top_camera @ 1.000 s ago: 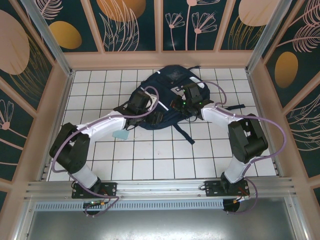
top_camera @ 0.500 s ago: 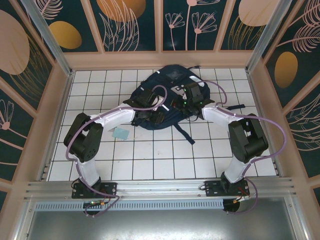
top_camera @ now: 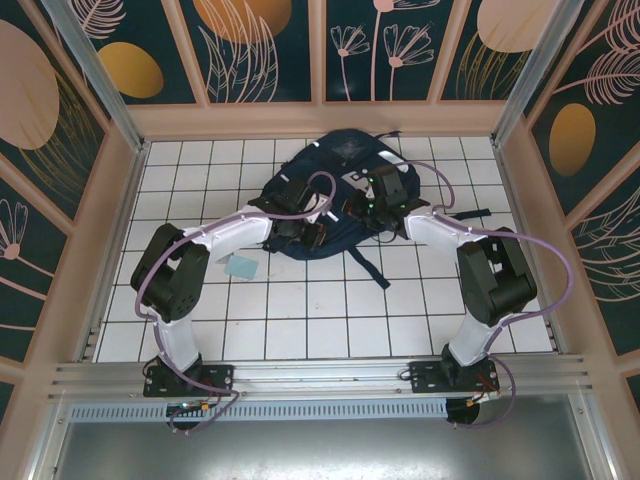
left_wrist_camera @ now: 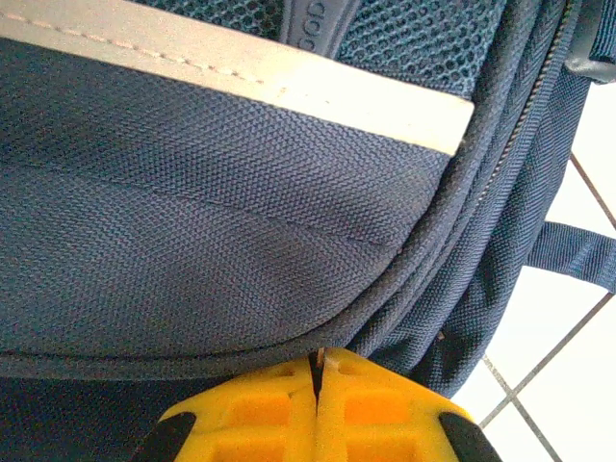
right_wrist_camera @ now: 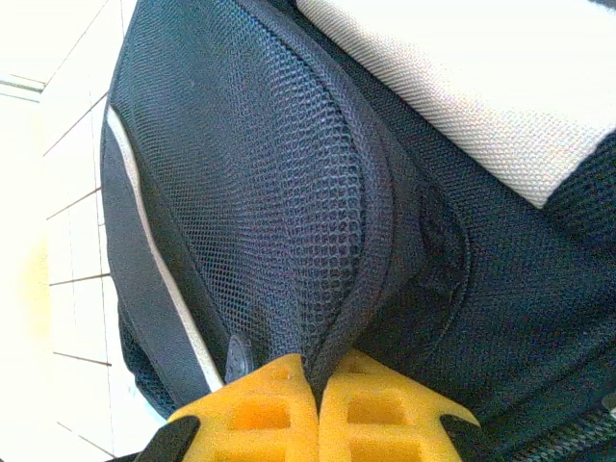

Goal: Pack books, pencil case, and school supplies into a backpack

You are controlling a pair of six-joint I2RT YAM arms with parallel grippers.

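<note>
The navy backpack (top_camera: 336,160) lies at the back middle of the tiled floor, with both grippers at its near edge. My left gripper (top_camera: 304,228) is shut, its yellow fingertips (left_wrist_camera: 289,385) meeting on the curved seam of the backpack (left_wrist_camera: 241,241) and pinching at most a thin dark sliver of it. My right gripper (top_camera: 359,211) is shut on a fold of dark mesh and piping of the backpack (right_wrist_camera: 289,192). A small pale blue-green square (top_camera: 241,267) lies flat on the tiles under my left forearm. The books and the pencil case are out of view.
A dark strap (top_camera: 368,268) trails from the backpack towards me, and another strap (top_camera: 470,213) runs off to the right. Peach-framed walls (top_camera: 120,200) enclose the floor on three sides. White tiles (top_camera: 320,310) stretch between the backpack and the arm bases.
My left gripper has closed on the backpack's near edge, and that arm's elbow has swung inward to the right. The right arm has held still with its grip.
</note>
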